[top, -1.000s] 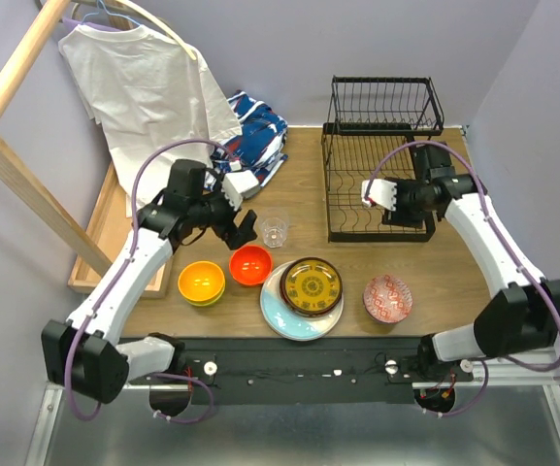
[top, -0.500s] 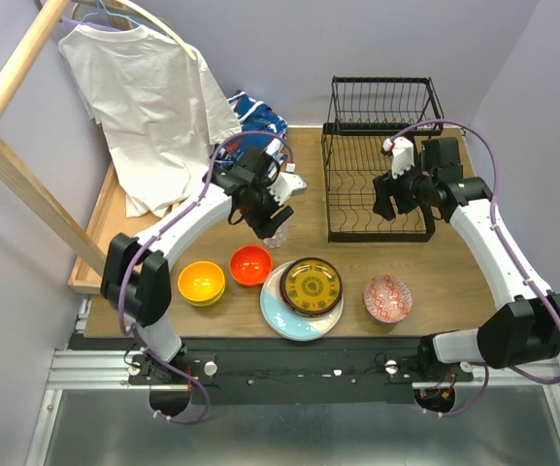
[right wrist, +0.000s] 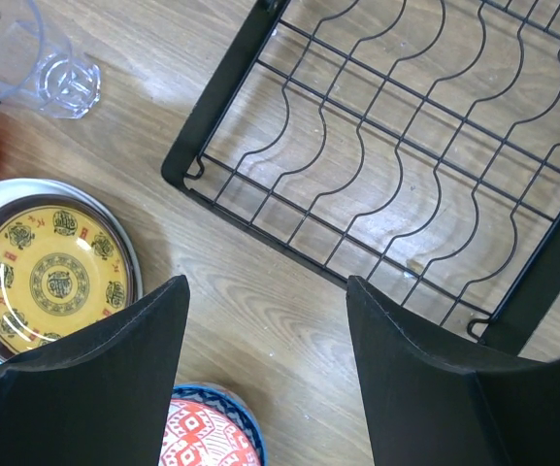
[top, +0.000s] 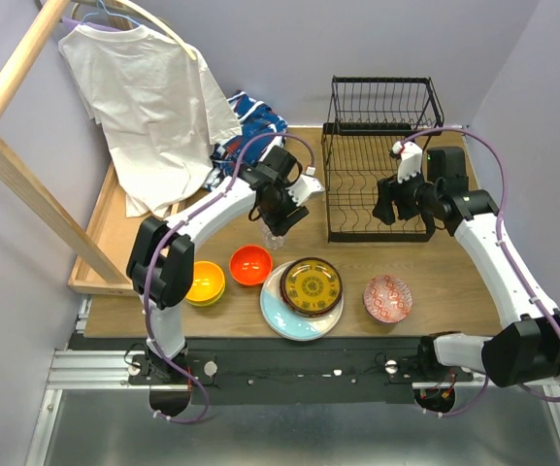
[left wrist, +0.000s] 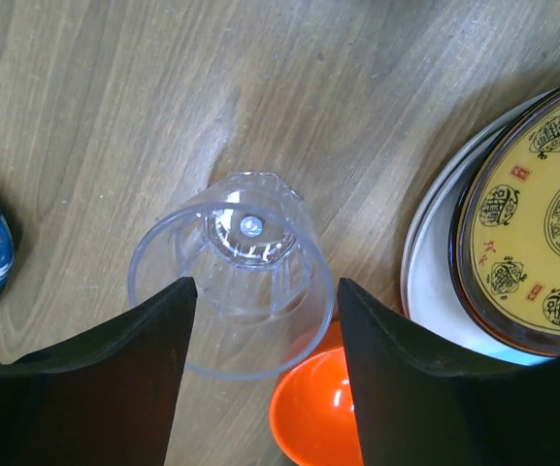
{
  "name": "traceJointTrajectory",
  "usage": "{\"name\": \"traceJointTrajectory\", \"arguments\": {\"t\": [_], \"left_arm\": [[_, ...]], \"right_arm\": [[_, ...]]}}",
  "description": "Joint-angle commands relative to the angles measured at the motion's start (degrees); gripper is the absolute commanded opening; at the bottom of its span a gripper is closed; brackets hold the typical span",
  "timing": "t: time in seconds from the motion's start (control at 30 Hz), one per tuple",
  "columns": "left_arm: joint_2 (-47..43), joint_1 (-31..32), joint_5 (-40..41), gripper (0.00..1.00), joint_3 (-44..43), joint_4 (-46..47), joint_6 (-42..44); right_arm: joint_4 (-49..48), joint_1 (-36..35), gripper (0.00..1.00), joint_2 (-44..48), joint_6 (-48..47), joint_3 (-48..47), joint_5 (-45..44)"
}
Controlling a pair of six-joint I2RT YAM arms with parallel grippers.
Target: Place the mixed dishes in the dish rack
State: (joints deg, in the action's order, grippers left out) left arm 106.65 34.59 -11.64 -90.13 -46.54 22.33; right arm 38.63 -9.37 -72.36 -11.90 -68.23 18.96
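A clear glass cup (left wrist: 231, 291) stands upright on the table. My left gripper (left wrist: 266, 282) is open just above it, one finger on each side of the rim, left finger overlapping it; in the top view the left gripper (top: 281, 216) covers most of the cup (top: 276, 236). My right gripper (right wrist: 267, 282) is open and holds nothing, over bare wood at the black dish rack (right wrist: 214, 97) front edge. On the table sit an orange-red bowl (top: 250, 264), a yellow bowl (top: 202, 282), a yellow-brown plate (top: 311, 285) stacked on a pale blue plate (top: 284, 316), and a red patterned bowl (top: 387, 297).
The dish rack (top: 377, 126) stands at the back right with its upper basket behind. A blue patterned cloth (top: 256, 136) lies behind the cup. A white shirt (top: 148, 97) hangs on a wooden frame (top: 13, 107) over a shallow wooden tray (top: 110, 228) at the left.
My left arm has shifted slightly right from beside the cup to over it, and its jaws have narrowed. My right gripper has shifted slightly left and up at the rack front.
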Motion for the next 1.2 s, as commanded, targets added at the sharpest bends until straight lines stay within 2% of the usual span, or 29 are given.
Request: {"name": "traceJointTrajectory", "arguments": {"t": [0.0, 0.17, 0.23, 0.27, 0.37, 0.43, 0.47, 0.57, 0.67, 0.77, 0.8, 0.87, 0.9, 0.97, 1.0, 1.03, 1.1, 1.17], "left_arm": [[2.86, 0.48, 1.97, 0.65, -0.66, -1.62, -0.88], [2.25, 0.48, 1.88, 0.63, 0.48, -1.18, -2.02], [2.42, 0.57, 2.84, 0.59, 0.92, -1.09, -2.02], [2.42, 0.57, 2.85, 0.55, 1.09, -1.18, -1.94], [0.94, 0.57, 2.41, 0.31, 1.09, -1.53, -1.85], [-0.38, 0.57, 1.19, 0.21, 1.09, -2.50, -1.50], [-1.96, 0.57, 0.92, 0.10, 1.27, -2.76, -1.32], [-6.17, 0.48, -0.84, 0.00, 2.32, -3.55, -0.97], [-12.22, 0.57, -1.72, 0.00, 4.25, -2.15, -0.88], [-19.34, 0.57, -0.93, 0.00, 7.06, 1.44, -0.88], [-21.38, 0.74, 0.20, 0.00, 9.42, 5.02, -0.10], [-27.33, 2.23, 2.66, 0.00, 13.12, 10.22, 2.36], [-29.37, 2.93, 3.89, 0.00, 17.83, 16.42, 3.50], [-34.55, 6.27, 8.98, 0.00, 22.78, 22.96, 7.98], [-36.15, 7.50, 10.92, 0.00, 27.41, 29.34, 9.13], [-37.55, 9.34, 17.20, 0.00, 29.72, 32.62, 10.62], [-40.46, 14.52, 21.55, 0.00, 33.60, 40.17, 17.63], [-41.43, 19.34, 29.89, 0.00, 38.69, 45.99, 24.65]], "right_arm": [[-1.98, 0.05, 0.73, 0.90, 1.44, 0.12, -0.77], [-1.54, 0.05, 0.73, 1.17, 0.83, -0.07, -1.03], [-1.98, 0.05, 0.73, 1.25, 1.00, 0.55, -1.12], [-2.07, 0.14, 0.73, 1.34, 1.18, 0.72, -1.03], [-2.33, 0.14, 0.71, 0.90, 1.70, -0.06, -0.15], [-2.95, 0.05, 0.70, 0.64, 3.11, -0.68, 0.28], [-3.38, 0.05, 0.70, -0.23, 3.63, -1.03, 0.81], [-4.26, 0.14, 0.70, -2.34, 7.84, -3.04, 3.97], [-5.14, 0.05, 0.71, -6.47, 15.83, -6.46, 6.43], [-7.07, 0.05, 0.74, -10.43, 24.27, -8.58, 12.92], [-7.95, 0.05, 0.76, -11.04, 29.43, -8.76, 16.25], [-10.93, 0.14, 0.78, -12.63, 34.03, -8.42, 20.65], [-12.08, 0.14, 0.80, -12.98, 35.88, -7.72, 25.46], [-14.45, 0.14, 0.82, -13.42, 41.41, -6.66, 28.58], [-14.98, 0.14, 0.84, -13.16, 43.43, -6.05, 30.50], [-15.42, 0.05, 0.84, -12.99, 46.06, -5.26, 31.83], [-16.57, 0.14, 0.85, -12.20, 47.66, -4.55, 34.99], [-17.71, 0.14, 0.85, -11.58, 52.05, -4.02, 35.44]]}}
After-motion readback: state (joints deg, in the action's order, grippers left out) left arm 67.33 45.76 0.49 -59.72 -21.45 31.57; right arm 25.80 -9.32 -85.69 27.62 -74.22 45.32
